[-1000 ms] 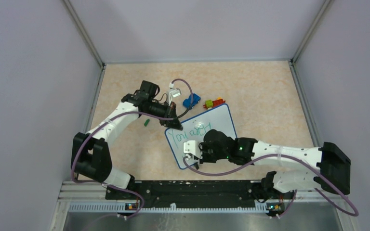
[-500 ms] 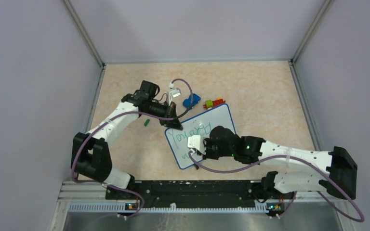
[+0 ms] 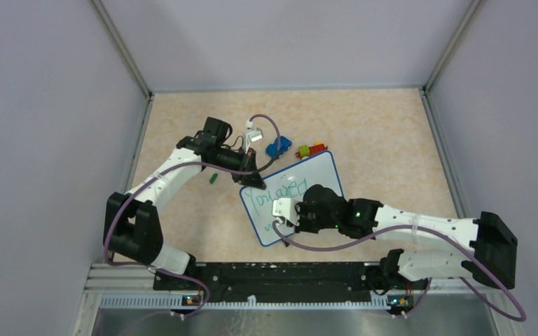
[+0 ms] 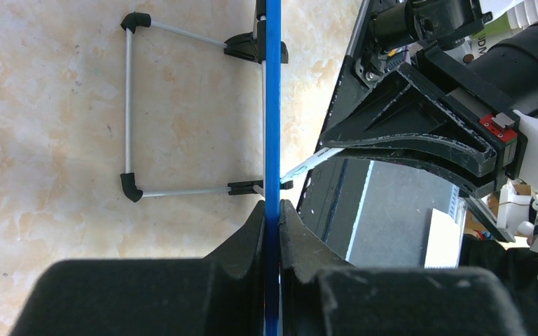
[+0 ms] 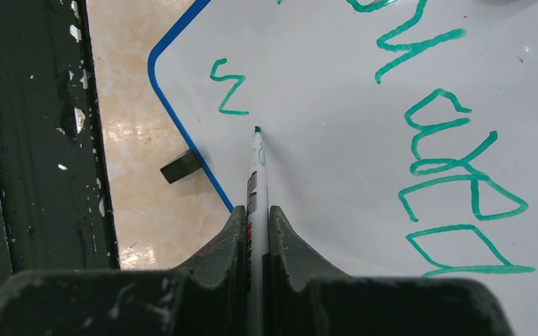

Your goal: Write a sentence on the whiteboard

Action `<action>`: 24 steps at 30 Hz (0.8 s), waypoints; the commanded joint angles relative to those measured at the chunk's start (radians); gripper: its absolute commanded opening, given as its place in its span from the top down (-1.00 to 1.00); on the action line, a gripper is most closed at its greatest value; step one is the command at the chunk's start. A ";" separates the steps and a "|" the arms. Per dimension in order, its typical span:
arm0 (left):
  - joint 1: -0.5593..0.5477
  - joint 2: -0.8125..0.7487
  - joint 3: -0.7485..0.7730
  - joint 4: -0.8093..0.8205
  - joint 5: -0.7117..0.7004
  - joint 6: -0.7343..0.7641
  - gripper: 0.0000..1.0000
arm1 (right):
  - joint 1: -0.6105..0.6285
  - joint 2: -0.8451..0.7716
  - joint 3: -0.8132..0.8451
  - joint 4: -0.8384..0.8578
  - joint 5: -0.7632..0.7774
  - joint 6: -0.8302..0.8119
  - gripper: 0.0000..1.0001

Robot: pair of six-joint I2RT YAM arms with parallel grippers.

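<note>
From above, the whiteboard point(image 3: 316, 175) stands skewed on the tabletop point(image 3: 378, 140), near its middle, with green writing point(image 3: 280, 192) across its left half. The left claw point(image 3: 253, 176) sits at the board's far left corner. The right claw point(image 3: 281, 218) hangs over the board's near left part. A blue toy car point(image 3: 277, 147) and a small brick toy point(image 3: 311, 149) lie just beyond the board's far edge, and a tiny green piece point(image 3: 213, 178) lies to its left.

In the left wrist view, the left claw is clenched on the board's blue rim point(image 4: 272, 105), seen edge-on. A wire stand point(image 4: 127, 112) with black feet juts to the left.

In the right wrist view, the right claw is clamped on a marker point(image 5: 257, 157). The marker's green tip meets the white surface just below 1 small squiggle point(image 5: 225, 87). A black foot point(image 5: 181, 168) lies on the tabletop beside the rim.
</note>
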 commanded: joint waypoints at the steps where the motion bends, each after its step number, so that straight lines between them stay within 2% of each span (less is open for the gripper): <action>1: -0.005 0.011 -0.003 0.016 -0.019 0.005 1.00 | -0.008 0.018 0.021 0.050 0.027 0.009 1.00; 16: -0.005 0.009 -0.009 0.016 -0.019 0.008 1.00 | 0.001 0.069 0.023 0.023 -0.018 -0.020 1.00; 24: -0.005 0.012 -0.008 0.016 -0.017 0.006 1.00 | -0.001 0.031 0.010 0.000 0.020 -0.023 1.00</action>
